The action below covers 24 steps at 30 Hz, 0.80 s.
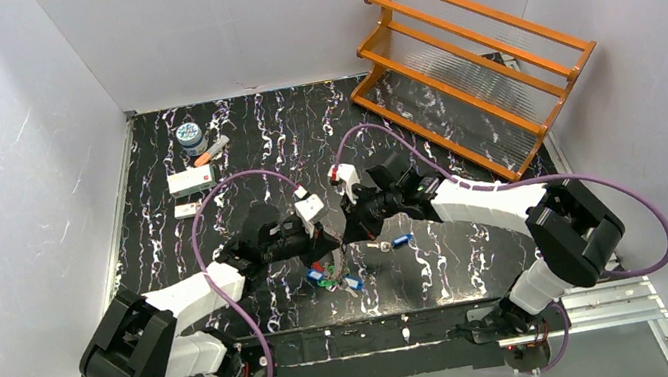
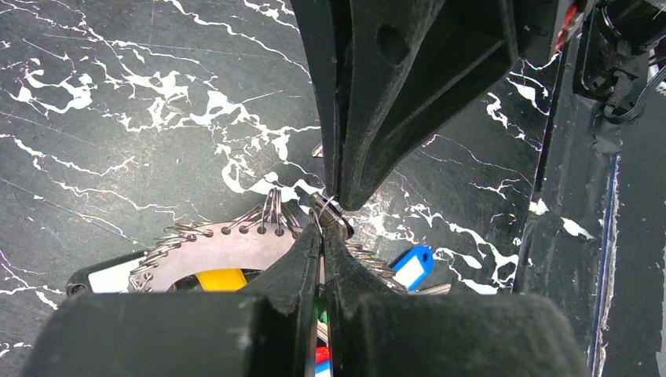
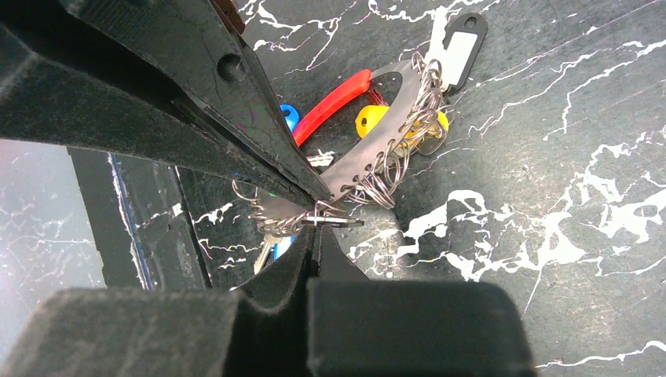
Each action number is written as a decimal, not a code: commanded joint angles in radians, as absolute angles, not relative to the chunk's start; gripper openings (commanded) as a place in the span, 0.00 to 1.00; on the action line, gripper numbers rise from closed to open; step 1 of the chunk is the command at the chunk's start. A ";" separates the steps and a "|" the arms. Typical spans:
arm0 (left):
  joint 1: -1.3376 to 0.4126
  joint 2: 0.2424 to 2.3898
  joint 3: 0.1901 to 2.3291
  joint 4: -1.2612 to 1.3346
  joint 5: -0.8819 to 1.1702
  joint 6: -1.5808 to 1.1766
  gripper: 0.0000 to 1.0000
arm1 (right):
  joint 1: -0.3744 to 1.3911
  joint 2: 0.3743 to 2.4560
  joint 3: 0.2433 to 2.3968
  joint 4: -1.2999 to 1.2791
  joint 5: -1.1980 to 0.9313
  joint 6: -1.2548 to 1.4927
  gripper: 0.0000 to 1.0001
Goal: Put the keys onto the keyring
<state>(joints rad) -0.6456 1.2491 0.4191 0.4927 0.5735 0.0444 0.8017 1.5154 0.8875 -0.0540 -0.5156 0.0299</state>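
Left wrist view: left gripper (image 2: pixel 323 232) and right gripper (image 2: pixel 340 204) meet tip to tip on keyring (image 2: pixel 228 245).
Left jaws are pressed together, nipping a thin wire loop of the keyring at their tips. Coloured tags bunch under the left fingers. Right jaws, also together, clamp the same loop from the far side. Blue-tagged key (image 1: pixel 397 241) lies on table (image 1: pixel 233 154) just beside the right gripper. Rack (image 1: pixel 473 65) stands well beyond both.

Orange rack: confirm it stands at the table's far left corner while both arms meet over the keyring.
Not left: the top external view shows the orange rack at the far right corner of the table. The left arm and right arm do meet over the keyring.
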 commanded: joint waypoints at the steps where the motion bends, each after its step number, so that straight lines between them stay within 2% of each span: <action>1: -0.653 1.211 0.416 0.499 0.590 0.052 0.00 | 0.804 1.518 0.931 -0.043 -0.496 0.034 0.01; 24: -0.653 1.198 0.419 0.499 0.593 0.053 0.00 | 0.805 1.565 0.931 -0.070 -0.424 0.041 0.01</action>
<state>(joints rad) -0.6464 1.2324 0.4187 0.4885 0.5640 0.0452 0.8021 1.5578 0.8940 -0.0696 -0.4473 0.0353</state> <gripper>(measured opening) 0.013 0.030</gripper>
